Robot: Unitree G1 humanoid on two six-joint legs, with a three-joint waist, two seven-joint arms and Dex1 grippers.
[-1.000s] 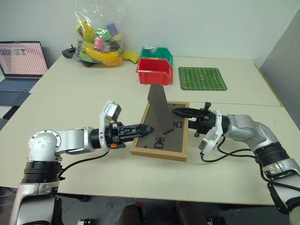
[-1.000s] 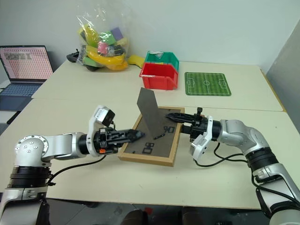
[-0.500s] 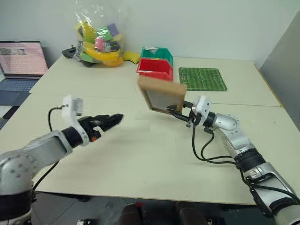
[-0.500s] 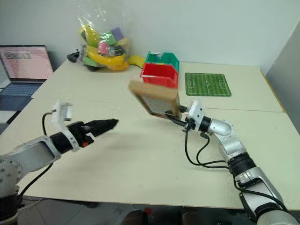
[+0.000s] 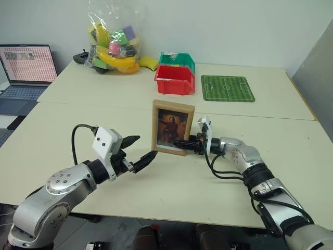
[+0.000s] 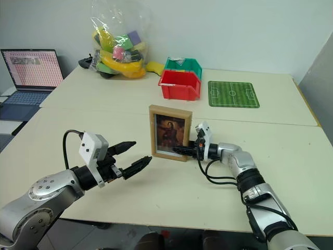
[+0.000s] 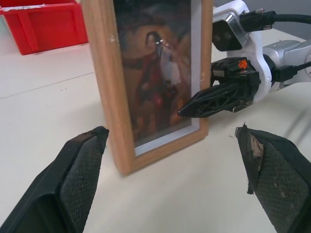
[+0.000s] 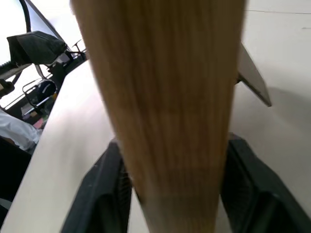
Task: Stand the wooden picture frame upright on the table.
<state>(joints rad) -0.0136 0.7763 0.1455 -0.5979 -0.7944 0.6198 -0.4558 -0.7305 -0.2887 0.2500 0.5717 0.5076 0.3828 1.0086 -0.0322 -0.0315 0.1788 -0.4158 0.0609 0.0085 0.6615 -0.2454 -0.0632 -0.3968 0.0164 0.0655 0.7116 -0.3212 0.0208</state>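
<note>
The wooden picture frame [image 5: 173,127] now stands upright near the middle of the cream worktop [image 5: 104,117], its dark portrait facing the robot and its lower edge resting on the surface. A second ago it lay face down, backing up, with its fold-out stand raised; half a second ago it was lifted and tilted in the air by the right hand. The right hand [image 5: 183,144] reaches in from the frame's right side, its black fingers either side of the lower right edge; in the right wrist view they look to stand a little off the wood, though whether they still grip cannot be told for sure. The left hand [image 5: 139,152], earlier pressed at the frame's left edge, has drawn back and now hovers in front of the frame and to its left, fingers wide apart and touching nothing. Judging from this, the task looks nearly done: what remains is for the right hand to let go without toppling the frame.
</note>
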